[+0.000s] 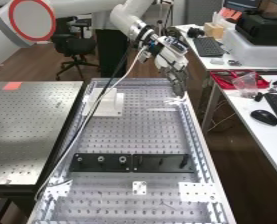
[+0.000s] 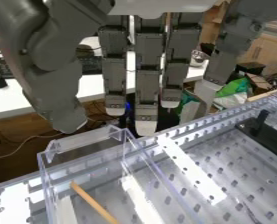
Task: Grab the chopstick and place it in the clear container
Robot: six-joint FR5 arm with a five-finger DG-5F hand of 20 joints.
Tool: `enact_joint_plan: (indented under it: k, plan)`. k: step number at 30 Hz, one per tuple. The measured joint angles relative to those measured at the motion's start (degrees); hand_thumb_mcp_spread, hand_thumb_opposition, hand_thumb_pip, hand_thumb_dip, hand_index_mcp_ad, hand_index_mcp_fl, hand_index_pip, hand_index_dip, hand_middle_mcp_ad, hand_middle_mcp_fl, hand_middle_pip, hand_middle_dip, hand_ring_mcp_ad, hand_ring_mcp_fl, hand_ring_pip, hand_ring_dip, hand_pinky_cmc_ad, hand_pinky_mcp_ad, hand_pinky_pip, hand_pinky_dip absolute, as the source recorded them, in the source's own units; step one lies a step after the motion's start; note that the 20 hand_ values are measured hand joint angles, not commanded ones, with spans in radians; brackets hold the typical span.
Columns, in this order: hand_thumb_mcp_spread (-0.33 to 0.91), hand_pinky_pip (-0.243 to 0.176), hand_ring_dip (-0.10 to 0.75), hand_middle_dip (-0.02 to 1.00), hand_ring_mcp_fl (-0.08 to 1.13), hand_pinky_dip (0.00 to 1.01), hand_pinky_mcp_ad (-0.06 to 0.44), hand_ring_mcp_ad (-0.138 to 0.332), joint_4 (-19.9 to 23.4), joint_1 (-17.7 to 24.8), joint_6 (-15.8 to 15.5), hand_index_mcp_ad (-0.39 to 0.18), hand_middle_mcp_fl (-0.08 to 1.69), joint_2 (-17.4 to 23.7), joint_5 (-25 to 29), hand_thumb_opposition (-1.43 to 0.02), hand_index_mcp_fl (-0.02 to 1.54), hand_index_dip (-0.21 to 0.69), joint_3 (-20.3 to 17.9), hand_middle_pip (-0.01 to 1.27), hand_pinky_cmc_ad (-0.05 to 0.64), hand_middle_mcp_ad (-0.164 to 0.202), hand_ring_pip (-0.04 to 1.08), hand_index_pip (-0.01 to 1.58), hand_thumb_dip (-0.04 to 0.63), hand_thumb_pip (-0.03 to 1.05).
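Here we are over the perforated bench (image 1: 142,137), with the robot hand (image 1: 177,81) at its far end, close above the clear container (image 2: 79,156); the fingers hang straight and slightly spread, the thumb stands well off to one side, and we see nothing pinched between them. Our chopstick (image 2: 93,202) lies on a slant, apart from the fingertips, and it looks to be inside the container; the walls are so transparent, though, that we can't fully rule out a stick seen through one of them. If it is inside, we judge the placing all but done, and the next move wants a straight lift away; here's where it could get tricky! The thumb and fingertips are near the rim, so a sideways swing or a dip before rising could catch the edge; a container that light, we reckon, would skid or tip, and the chopstick could roll or spill out onto the bench. Closing too early is our other worry; a curling finger could hook the wall and drag the whole thing along; and should the stick prove to be outside, backing off now would leave the job unfinished, with a thin, easily rolled target to pinch afresh.
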Motion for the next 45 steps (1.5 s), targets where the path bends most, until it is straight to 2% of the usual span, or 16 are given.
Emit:
enact_joint_plan:
  k: [3,6,9,18,24,29,31,34,36,38,40,42,45]
  plan:
    - [0.28,-0.106,0.393,0.54,0.42,0.71,0.291,0.049,2.93,-0.07,-0.75,-0.070,0.62,2.52,0.13,-0.75,0.38,0.031,-3.80,0.47,0.394,0.033,0.16,0.67,0.269,0.77]
    - [0.28,-0.106,0.382,0.54,0.40,0.73,0.291,0.040,5.93,-0.13,-1.47,-0.072,0.62,5.06,0.27,-0.73,0.37,0.031,-7.60,0.47,0.394,0.035,0.15,0.67,0.265,0.77]
    - [0.28,-0.124,0.384,0.53,0.40,0.73,0.291,0.047,8.80,-0.23,-2.04,-0.066,0.60,7.71,0.46,-0.73,0.37,0.031,-11.55,0.47,0.394,0.033,0.15,0.67,0.253,0.77]
    - [0.28,-0.124,0.377,0.53,0.39,0.74,0.286,0.063,17.50,-0.83,-3.91,-0.061,0.59,15.89,0.78,-0.73,0.37,0.033,-23.42,0.47,0.393,0.037,0.17,0.67,0.253,0.77]
    - [0.28,-0.124,0.384,0.53,0.39,0.74,0.293,0.061,24.82,-2.10,-6.01,-0.056,0.58,21.57,-0.92,-0.73,0.36,0.033,-31.55,0.47,0.396,0.037,0.17,0.68,0.251,0.76]
    - [0.28,-0.124,0.380,0.53,0.32,0.73,0.293,0.066,31.96,-4.09,-8.03,-0.061,0.56,26.59,-4.82,-0.73,0.34,0.033,-38.64,0.47,0.396,0.044,0.16,0.68,0.251,0.76]
    - [0.28,-0.124,0.384,0.53,0.32,0.73,0.290,0.066,34.56,-4.92,-8.89,-0.059,0.54,28.36,-6.58,-0.73,0.34,0.033,-41.09,0.42,0.396,0.044,0.16,0.66,0.241,0.75]
    - [0.27,-0.124,0.384,0.53,0.32,0.72,0.297,0.086,38.94,-6.47,-10.45,-0.058,0.54,31.36,-9.94,-0.73,0.34,0.033,-45.07,0.28,0.396,0.040,0.15,0.54,0.222,0.73]
    - [0.26,-0.120,0.379,0.53,0.29,0.71,0.297,0.082,41.67,-7.48,-11.43,-0.054,0.54,33.17,-12.15,-0.73,0.34,0.033,-47.47,0.23,0.393,0.042,0.13,0.47,0.222,0.73]
    - [0.24,-0.112,0.384,0.53,0.29,0.71,0.305,0.101,44.37,-8.55,-12.47,-0.054,0.54,35.03,-14.49,-0.73,0.35,0.033,-49.86,0.19,0.396,0.044,0.10,0.37,0.213,0.72]
    - [0.23,-0.089,0.384,0.52,0.26,0.67,0.314,0.101,47.87,-10.00,-13.95,-0.054,0.52,37.38,-17.84,-0.74,0.37,0.051,-52.91,0.16,0.396,0.044,0.09,0.28,0.192,0.67]
    - [0.21,-0.075,0.382,0.52,0.21,0.67,0.328,0.105,50.67,-11.21,-15.27,-0.052,0.47,39.27,-20.68,-0.74,0.38,0.052,-55.31,0.15,0.396,0.044,0.09,0.22,0.176,0.66]
    - [0.19,-0.059,0.367,0.49,0.16,0.65,0.330,0.119,55.58,-13.28,-17.62,-0.052,0.40,42.40,-25.87,-0.73,0.29,0.077,-59.37,0.12,0.396,0.047,0.09,0.13,0.154,0.65]
